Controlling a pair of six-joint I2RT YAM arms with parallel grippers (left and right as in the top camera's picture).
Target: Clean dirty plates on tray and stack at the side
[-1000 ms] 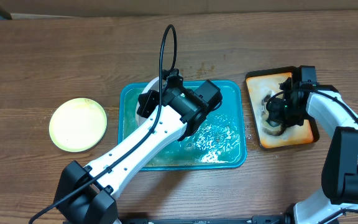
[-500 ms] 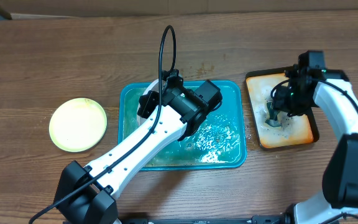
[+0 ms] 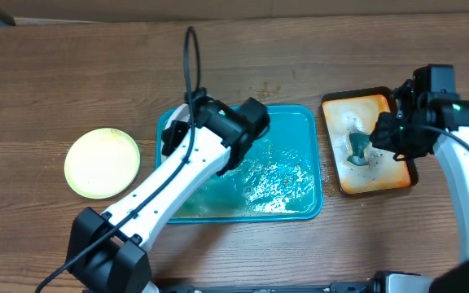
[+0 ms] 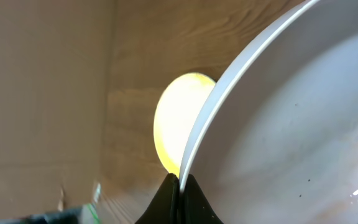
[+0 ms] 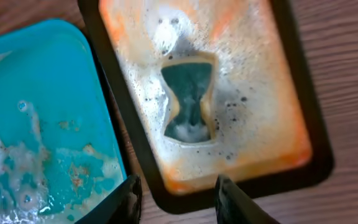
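Wood table (image 3: pixel 47 73) carries everything. At its centre lies the teal tray (image 3: pixel 300 126), its floor covered in suds and water with brownish traces.

To the right, just beside it, sits the smaller orange tray (image 3: pixel 369 106), dark-rimmed and foamy.

**Plates.** Two can be made out.
- The yellow-green plate (image 3: pixel 102 163) lies flat on the bare table, left of the teal tray and apart from it. It looks clean.
- The white plate (image 4: pixel 291 124) is held on edge over the upper-left part of the teal tray. A faint pinkish smear and a few specks show on its face.
- No third plate is in view.

**Sponge.** The sponge (image 5: pixel 190 93), green-topped and waisted, lies loose in the foam of the orange tray.

**Claws.**
- The left gripper (image 4: pixel 179 183) is closed down to a sliver, pinching the white plate by its rim.
- The right gripper (image 5: pixel 176 190) hangs above the orange tray with its fingers partly open, holding nothing.

**Handling.** The plate is judged light and stiff — thin plastic, unlikely to break. Wet and soapy, it will be slippery.
- Take hold at the raised rim only; the face gives no purchase.
- Scrubbing force on an edge-held plate may swing it about the pinch point.
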